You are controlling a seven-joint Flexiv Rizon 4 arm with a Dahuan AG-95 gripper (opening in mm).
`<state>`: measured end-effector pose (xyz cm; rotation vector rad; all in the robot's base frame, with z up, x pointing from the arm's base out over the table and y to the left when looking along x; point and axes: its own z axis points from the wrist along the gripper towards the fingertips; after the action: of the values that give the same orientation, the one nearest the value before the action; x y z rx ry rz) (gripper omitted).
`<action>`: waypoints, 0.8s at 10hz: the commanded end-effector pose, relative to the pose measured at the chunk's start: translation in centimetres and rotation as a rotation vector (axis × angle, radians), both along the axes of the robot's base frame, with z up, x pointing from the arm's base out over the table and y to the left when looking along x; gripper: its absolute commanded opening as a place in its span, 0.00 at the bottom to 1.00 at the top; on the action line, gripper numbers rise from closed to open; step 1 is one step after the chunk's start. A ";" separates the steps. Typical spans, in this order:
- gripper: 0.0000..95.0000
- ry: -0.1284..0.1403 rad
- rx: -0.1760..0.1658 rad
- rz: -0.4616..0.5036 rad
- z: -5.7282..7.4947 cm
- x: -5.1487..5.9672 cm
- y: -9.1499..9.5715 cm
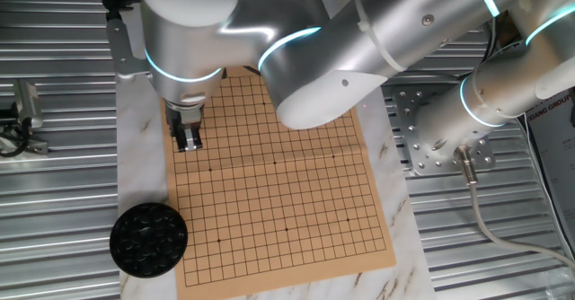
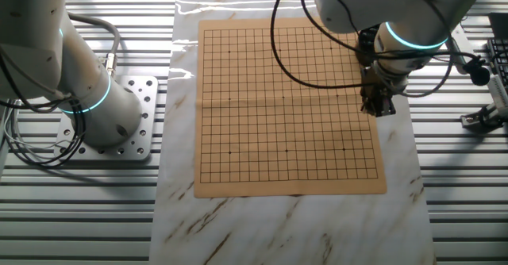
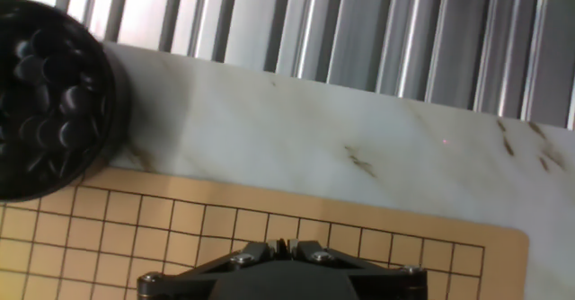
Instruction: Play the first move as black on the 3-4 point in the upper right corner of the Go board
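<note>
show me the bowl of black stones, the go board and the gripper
bowl of black stones (image 1: 148,238), one fixed view, on the stones inside
Go board (image 2: 286,106), the other fixed view, bare grid
gripper (image 1: 189,145), one fixed view, between fingertips

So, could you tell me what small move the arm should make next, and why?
Probably travel toward the bowl of black stones. The gripper hovers over the Go board edge, its fingers apparently together with no stone visible, and no stone lies on the board.
</note>
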<state>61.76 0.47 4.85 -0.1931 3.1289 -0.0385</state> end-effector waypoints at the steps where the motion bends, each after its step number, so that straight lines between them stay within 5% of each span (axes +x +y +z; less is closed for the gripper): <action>1: 0.00 -0.027 -0.021 -0.060 0.0 0.0 -0.1; 2: 0.00 -0.016 -0.053 -0.055 0.0 0.0 -0.1; 5: 0.00 0.000 -0.074 -0.043 0.0 0.0 -0.1; 8: 0.00 -0.012 -0.054 -0.110 0.0 0.0 -0.1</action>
<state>61.86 0.36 4.88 -0.1065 3.1360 -0.1632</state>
